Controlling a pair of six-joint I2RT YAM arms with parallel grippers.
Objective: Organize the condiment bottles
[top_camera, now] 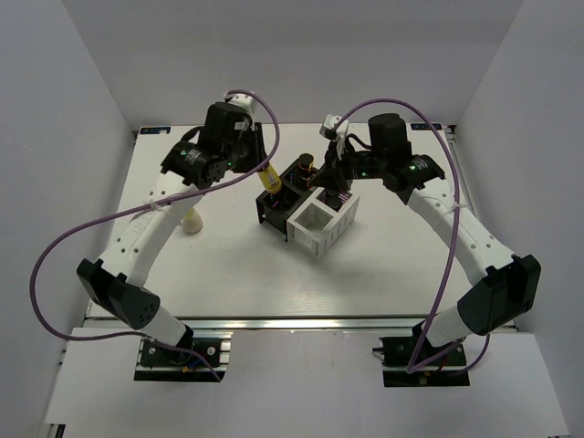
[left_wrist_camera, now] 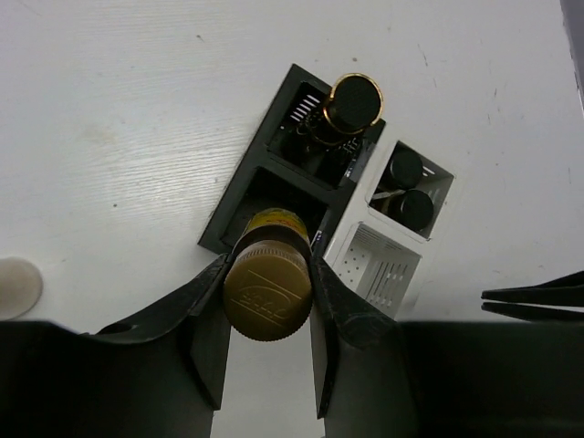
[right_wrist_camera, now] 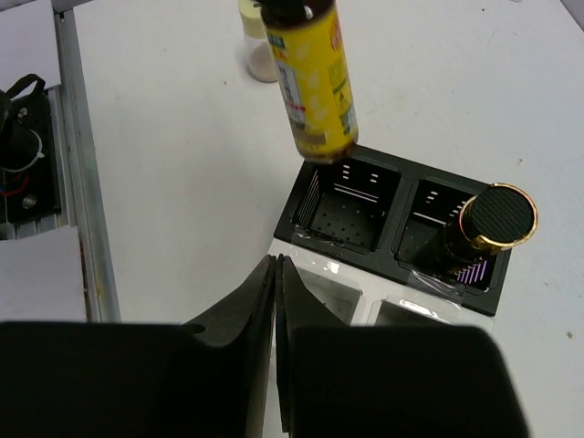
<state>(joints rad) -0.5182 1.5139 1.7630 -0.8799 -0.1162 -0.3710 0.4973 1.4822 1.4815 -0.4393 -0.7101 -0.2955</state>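
Note:
My left gripper [left_wrist_camera: 267, 294] is shut on the brown cap of a yellow-bodied condiment bottle [left_wrist_camera: 267, 287]. It holds the bottle tilted just above the near empty black compartment of the rack [left_wrist_camera: 235, 203]. The bottle also shows in the top view [top_camera: 269, 180] and the right wrist view [right_wrist_camera: 319, 82]. A dark bottle with a gold-rimmed cap [left_wrist_camera: 354, 100] stands in the other black compartment. Two dark-capped bottles [left_wrist_camera: 404, 170] stand in one white compartment. A pale cream bottle [top_camera: 192, 222] stands on the table left of the rack. My right gripper [right_wrist_camera: 276, 265] is shut and empty beside the rack's white half.
The rack [top_camera: 319, 239] sits mid-table, black half to the left, white half to the right, with one white compartment [left_wrist_camera: 379, 265] empty. White walls close in the table on three sides. The right gripper's fingertips [left_wrist_camera: 534, 301] show low at the right of the left wrist view.

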